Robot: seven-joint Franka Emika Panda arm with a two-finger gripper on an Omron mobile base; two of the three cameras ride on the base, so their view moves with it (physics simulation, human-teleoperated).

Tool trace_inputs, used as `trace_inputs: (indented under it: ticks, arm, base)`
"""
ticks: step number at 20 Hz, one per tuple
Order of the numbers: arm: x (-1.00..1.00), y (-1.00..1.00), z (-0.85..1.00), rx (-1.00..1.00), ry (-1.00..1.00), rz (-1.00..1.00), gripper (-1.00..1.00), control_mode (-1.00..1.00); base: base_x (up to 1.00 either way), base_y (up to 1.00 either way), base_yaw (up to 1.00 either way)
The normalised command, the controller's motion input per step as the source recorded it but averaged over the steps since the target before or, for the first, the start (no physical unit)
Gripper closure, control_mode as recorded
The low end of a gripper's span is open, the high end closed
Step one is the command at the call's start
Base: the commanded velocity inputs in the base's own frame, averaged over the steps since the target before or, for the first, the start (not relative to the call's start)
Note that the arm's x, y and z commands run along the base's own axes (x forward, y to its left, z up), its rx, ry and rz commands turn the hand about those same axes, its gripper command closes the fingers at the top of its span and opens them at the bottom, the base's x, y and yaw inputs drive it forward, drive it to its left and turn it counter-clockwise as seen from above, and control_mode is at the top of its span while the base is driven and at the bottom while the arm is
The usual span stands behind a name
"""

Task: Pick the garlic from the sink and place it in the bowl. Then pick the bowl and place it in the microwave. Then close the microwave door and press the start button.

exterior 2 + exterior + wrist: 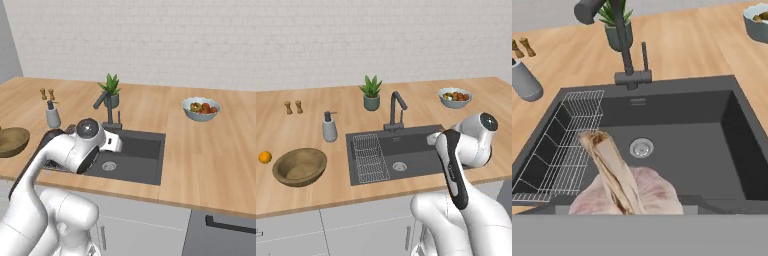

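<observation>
Gripper (432,139) is grasping the garlic (624,192) above the sink (712,150), drain (641,147) lying at 12 o'clock of the bulb.

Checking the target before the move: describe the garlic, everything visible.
The garlic is a whitish-pink bulb with faint veins and a long tan, papery stem that slants up and left in the hand view. It looms close at the bottom of that view, above the sink floor near the drain. The fingertips are hidden, so a grip cannot be confirmed.
</observation>
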Motion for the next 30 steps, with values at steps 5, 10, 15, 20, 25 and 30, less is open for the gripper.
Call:
trace_inputs:
  ticks: [5, 10, 15, 20, 25, 30]
  arm:
    - [-0.73, 1.00, 0.52, 0.00, 0.15, 0.06, 1.00, -1.00]
    - [-0.36, 1.00, 0.82, 0.00, 0.26, 0.13, 1.00, -1.00]
    - [-0.10, 1.00, 0.26, -0.01, 0.19, 0.12, 1.00, -1.00]
    - [0.01, 1.00, -0.23, -0.03, 0.01, 0.21, 1.00, -1.00]
    - [0.44, 0.99, -0.04, -0.10, 0.01, 0.24, 1.00, -1.00]
    - [0.53, 0.88, -0.13, -0.07, 0.00, 0.20, 1.00, -1.00]
  base:
    - [0.00, 0.00, 0.00]
    - [0.00, 0.00, 0.00]
    - [0.00, 0.00, 0.00]
    - [0.00, 0.00, 0.00]
    - [0.00, 0.00, 0.00]
    - [0.00, 0.00, 0.00]
